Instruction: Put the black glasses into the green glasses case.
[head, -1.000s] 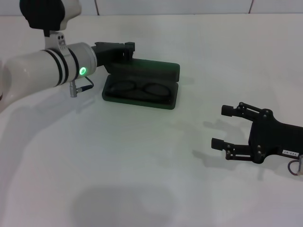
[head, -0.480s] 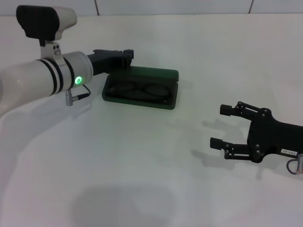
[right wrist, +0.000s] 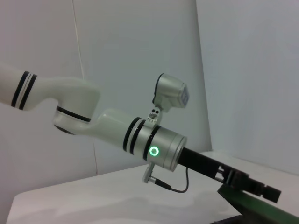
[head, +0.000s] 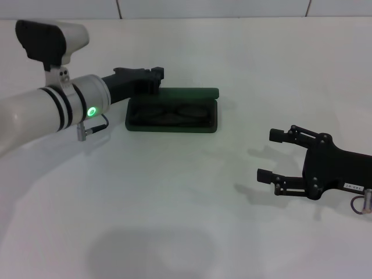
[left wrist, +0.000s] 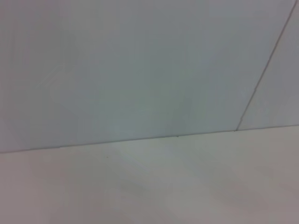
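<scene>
The green glasses case (head: 172,123) lies open at the back middle of the white table, its lid (head: 186,93) raised along the far side. The black glasses (head: 174,113) lie inside its base. My left gripper (head: 156,75) reaches in from the left and sits at the lid's far left corner, just above it. The right wrist view shows this gripper (right wrist: 250,185) over the green lid edge (right wrist: 254,208). My right gripper (head: 268,154) is open and empty, held above the table at the front right, well away from the case.
The white table (head: 174,203) stretches wide in front of the case. A pale wall (left wrist: 140,60) stands behind it. The left arm's white forearm (head: 46,107) with a green light crosses the left side.
The left arm has swung slightly, its gripper staying at the lid. The lid now shows as a narrower strip and the case sits squarer. The right gripper has barely moved.
</scene>
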Controlling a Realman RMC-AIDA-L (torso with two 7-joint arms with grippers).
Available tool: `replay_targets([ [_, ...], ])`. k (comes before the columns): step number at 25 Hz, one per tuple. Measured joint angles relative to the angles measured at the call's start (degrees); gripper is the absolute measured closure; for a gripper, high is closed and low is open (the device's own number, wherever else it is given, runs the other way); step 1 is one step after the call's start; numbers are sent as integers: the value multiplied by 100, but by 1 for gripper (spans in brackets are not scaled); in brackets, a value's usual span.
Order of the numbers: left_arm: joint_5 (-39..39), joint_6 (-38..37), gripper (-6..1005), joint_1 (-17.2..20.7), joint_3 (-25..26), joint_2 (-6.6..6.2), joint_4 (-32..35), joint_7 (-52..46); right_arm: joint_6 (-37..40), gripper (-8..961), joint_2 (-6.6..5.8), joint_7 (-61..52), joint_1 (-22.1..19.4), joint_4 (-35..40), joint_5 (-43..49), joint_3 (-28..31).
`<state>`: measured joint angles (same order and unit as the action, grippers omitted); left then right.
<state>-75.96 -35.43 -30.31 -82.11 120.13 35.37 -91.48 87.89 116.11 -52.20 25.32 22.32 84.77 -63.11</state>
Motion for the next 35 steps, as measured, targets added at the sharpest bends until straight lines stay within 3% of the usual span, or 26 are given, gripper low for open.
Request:
replay_targets([
  [9, 294, -166, 899, 158, -6, 18, -149, 599, -18, 77, 0, -18, -1, 0, -1, 0],
  [16, 1143, -436, 898, 228, -16, 23, -571, 1708, -18, 76, 8, -28, -1, 0, 5, 0],
  [28, 1354, -657, 895, 237, -16, 32, -660, 2118, -45, 77, 9, -36, 7, -8, 2, 0],
  [32, 1318, -1064, 894, 158, -15, -71, -609, 1465, -45, 76, 8, -39, 8, -9, -3, 0],
  [33, 1195, -1358, 894, 62, -5, -216, -600, 922, -45, 76, 8, -41, 9, -9, -3, 0],
  [35, 1135, -1488, 893, 14, 11, -289, -602, 692, -45, 76, 8, -44, 8, -9, -3, 0],
])
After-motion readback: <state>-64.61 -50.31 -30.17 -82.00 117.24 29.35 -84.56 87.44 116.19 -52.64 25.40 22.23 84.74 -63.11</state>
